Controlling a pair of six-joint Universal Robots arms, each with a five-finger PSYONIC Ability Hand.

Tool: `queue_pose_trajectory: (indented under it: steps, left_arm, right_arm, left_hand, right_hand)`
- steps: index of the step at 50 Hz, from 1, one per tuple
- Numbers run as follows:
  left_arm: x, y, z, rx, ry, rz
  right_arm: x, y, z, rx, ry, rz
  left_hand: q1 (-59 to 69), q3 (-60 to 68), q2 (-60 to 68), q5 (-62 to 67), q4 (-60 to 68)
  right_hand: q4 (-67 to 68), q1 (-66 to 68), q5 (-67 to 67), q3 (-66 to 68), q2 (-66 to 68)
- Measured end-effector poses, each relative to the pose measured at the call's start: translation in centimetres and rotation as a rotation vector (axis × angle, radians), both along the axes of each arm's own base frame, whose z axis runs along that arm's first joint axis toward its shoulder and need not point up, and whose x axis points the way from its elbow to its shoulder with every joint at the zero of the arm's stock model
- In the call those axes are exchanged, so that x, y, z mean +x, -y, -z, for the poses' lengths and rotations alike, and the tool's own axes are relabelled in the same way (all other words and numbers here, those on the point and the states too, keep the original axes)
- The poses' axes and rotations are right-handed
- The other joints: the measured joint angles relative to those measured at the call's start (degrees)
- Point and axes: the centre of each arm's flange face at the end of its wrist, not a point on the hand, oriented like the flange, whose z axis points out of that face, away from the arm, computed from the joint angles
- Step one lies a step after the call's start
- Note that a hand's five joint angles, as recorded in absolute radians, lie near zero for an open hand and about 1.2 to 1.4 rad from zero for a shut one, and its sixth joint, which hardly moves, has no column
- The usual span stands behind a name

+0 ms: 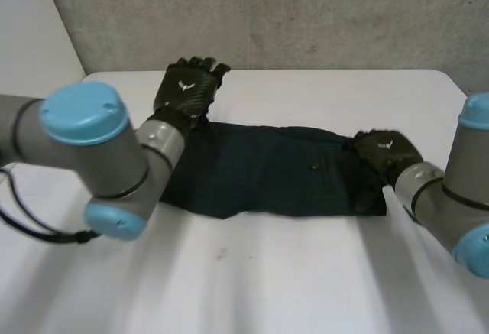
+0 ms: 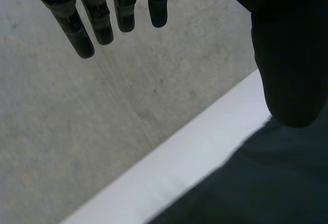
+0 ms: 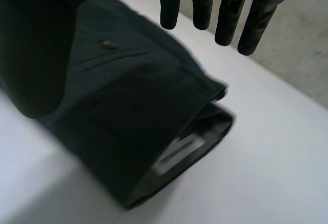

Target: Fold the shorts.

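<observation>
Closest to the head camera, the left arm (image 1: 84, 120) is reaching across the white table (image 1: 306, 273). On it the dark shorts (image 1: 267, 170) are lying flat, apparently already doubled lengthwise into a long band. The left hand (image 1: 187, 89) is poised at one end and the right hand (image 1: 386, 150) at the other, probably so that each can take an end for the next fold.

From the left wrist, the fingers (image 2: 97, 24) are hanging straight and slightly spread, gripping nothing, with the cloth lying beneath the thumb (image 2: 289, 55).

From the right wrist, straight fingers (image 3: 225, 19) are hanging apart above the waistband end, where a pale label (image 3: 177, 152) is showing. They are holding nothing.
</observation>
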Motion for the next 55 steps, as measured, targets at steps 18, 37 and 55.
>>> queue_pose_trajectory:
  steps: [18,37,55]
  left_arm:
    - [4.1,-2.7,2.0,0.144,0.033,-0.046]
    - [6.2,-3.7,-1.0,0.105,0.010,-0.088]
    - [6.7,-4.0,-1.9,0.121,-0.032,-0.094]
  right_arm:
    - [-1.4,2.2,4.2,-0.094,-0.002,0.035]
    - [-7.9,3.6,-0.8,-0.204,-0.403,0.070]
    - [12.2,-5.3,-2.0,-0.553,-0.392,-0.632]
  left_hand:
    - [0.0,0.0,0.0,0.0,0.0]
    - [0.0,0.0,0.0,0.0,0.0]
    - [0.0,0.0,0.0,0.0,0.0]
  right_hand:
    - [42.6,32.8,38.4,43.0,44.3]
    - [54.1,41.6,48.5,53.8,53.3]
    - [54.1,43.1,50.9,55.1,53.8]
